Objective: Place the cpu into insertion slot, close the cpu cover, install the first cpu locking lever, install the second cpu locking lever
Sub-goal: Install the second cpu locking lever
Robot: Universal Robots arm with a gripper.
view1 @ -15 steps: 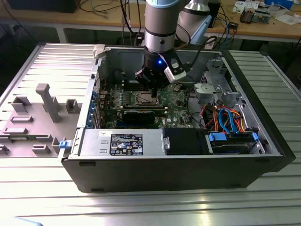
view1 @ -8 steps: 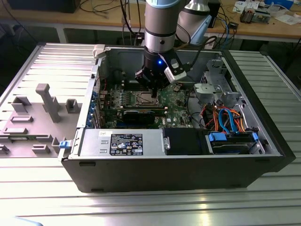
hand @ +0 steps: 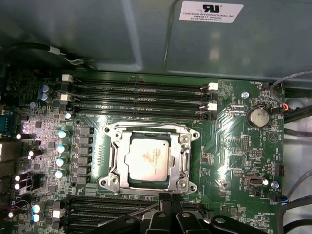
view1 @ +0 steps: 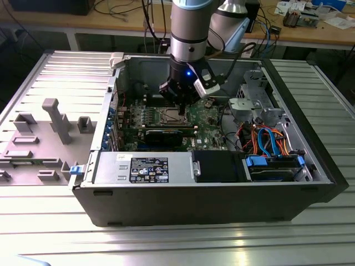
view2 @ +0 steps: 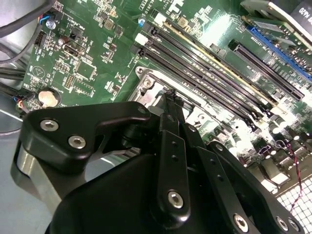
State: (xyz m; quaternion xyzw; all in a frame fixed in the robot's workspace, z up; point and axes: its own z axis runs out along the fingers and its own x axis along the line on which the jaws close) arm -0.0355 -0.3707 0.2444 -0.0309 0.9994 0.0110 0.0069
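ribbed metal tabletop (view1: 166, 244) carries an open computer case (view1: 211, 194), and the arm reaches down into it over the green motherboard (hand: 234, 161). the gripper (hand: 168, 199) has its fingertips pressed together, empty as far as i can judge, at the rim of the insertion slot (hand: 113, 165), where the cpu (hand: 148, 158) lies seated with the cpu cover (hand: 184, 157) down around it. my worry: a slightly offset push could skid off the thin frame edge and scrape nearby board parts.

ribbed metal table (view1: 327, 94), wood bench (view1: 333, 34) behind
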